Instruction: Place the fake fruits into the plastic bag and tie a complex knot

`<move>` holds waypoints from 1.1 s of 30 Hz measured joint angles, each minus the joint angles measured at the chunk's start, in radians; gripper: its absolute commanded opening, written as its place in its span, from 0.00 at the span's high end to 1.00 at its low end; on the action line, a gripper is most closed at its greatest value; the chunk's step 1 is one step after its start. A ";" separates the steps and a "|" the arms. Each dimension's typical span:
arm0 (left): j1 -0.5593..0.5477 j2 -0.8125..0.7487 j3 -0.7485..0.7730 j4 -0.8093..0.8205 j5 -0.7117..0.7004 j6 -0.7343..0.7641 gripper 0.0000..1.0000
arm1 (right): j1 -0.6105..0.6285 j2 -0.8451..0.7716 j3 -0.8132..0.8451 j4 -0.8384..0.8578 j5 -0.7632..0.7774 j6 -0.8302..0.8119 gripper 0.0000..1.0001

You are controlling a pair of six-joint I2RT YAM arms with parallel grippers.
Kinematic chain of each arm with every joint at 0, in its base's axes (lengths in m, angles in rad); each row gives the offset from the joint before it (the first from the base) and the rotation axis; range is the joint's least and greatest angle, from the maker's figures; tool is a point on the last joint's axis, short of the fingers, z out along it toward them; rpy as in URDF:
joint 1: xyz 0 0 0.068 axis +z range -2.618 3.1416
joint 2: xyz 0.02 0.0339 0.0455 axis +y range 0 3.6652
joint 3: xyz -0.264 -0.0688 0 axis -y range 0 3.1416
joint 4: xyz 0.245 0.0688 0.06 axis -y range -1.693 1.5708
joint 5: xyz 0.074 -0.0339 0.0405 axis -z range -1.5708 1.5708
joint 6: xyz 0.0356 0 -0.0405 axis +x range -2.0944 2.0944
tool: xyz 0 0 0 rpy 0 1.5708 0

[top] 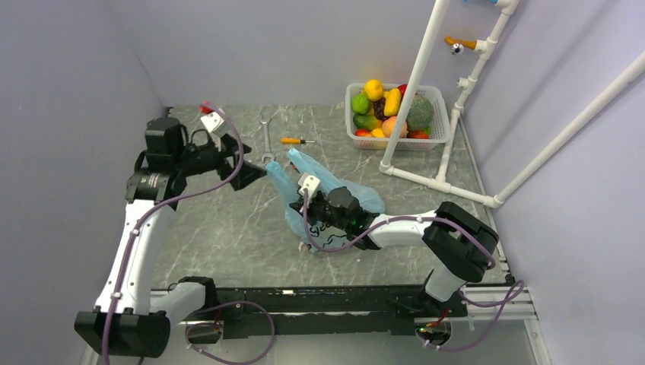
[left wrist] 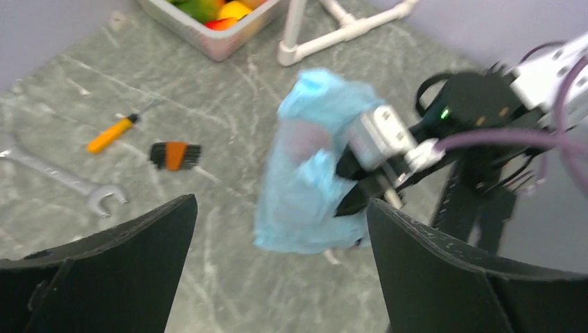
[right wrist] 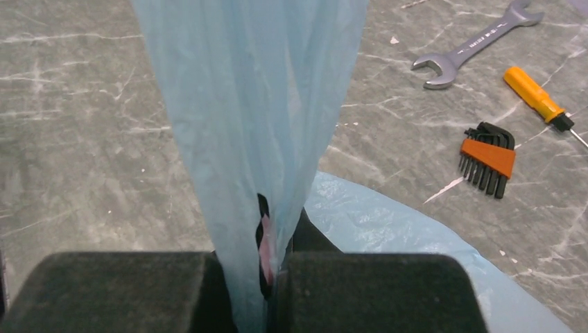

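Note:
The light-blue plastic bag [top: 304,190] lies crumpled in the middle of the table, with one part pulled upward. My right gripper [top: 313,220] is shut on a fold of the bag [right wrist: 253,139], which rises as a tall sheet between its pads [right wrist: 374,291]. My left gripper [top: 255,173] is open and empty, held above the table just left of the bag [left wrist: 305,173]. The fake fruits [top: 388,110] are piled in the white mesh basket [top: 437,114] at the back right. No knot shows on the bag.
A wrench [top: 266,137] and an orange-handled screwdriver [top: 293,141] lie behind the bag. A set of hex keys [right wrist: 487,158] lies near them. A white pipe frame [top: 426,91] stands by the basket on the right.

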 measured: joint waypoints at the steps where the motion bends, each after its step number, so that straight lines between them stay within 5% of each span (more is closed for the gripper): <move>1: 0.031 -0.014 -0.014 -0.012 0.018 0.052 0.01 | 0.000 -0.004 0.001 -0.010 -0.005 0.002 1.00; 6: 0.192 -0.036 -0.120 -0.117 0.174 0.375 0.01 | -0.003 -0.034 0.004 -0.044 -0.014 0.005 1.00; 13: 0.099 -0.008 -0.270 -0.064 0.297 0.555 0.11 | -0.005 -0.048 0.004 -0.046 -0.043 0.007 0.99; 17: 0.014 0.019 -0.295 0.043 0.315 0.557 0.34 | -0.008 -0.048 0.004 -0.047 -0.060 0.003 0.97; 21: -0.058 0.066 -0.307 0.203 0.326 0.488 0.39 | -0.010 -0.050 0.004 -0.050 -0.069 0.003 0.96; 27: -0.108 0.081 -0.345 0.383 0.325 0.351 0.83 | -0.011 -0.072 0.004 -0.058 -0.083 0.003 0.95; 29: -0.109 0.090 -0.343 0.401 0.327 0.330 0.99 | -0.011 -0.079 0.004 -0.062 -0.087 0.003 0.85; 33: -0.109 0.106 -0.328 0.383 0.334 0.329 1.00 | -0.013 -0.080 0.020 -0.102 -0.102 -0.002 0.40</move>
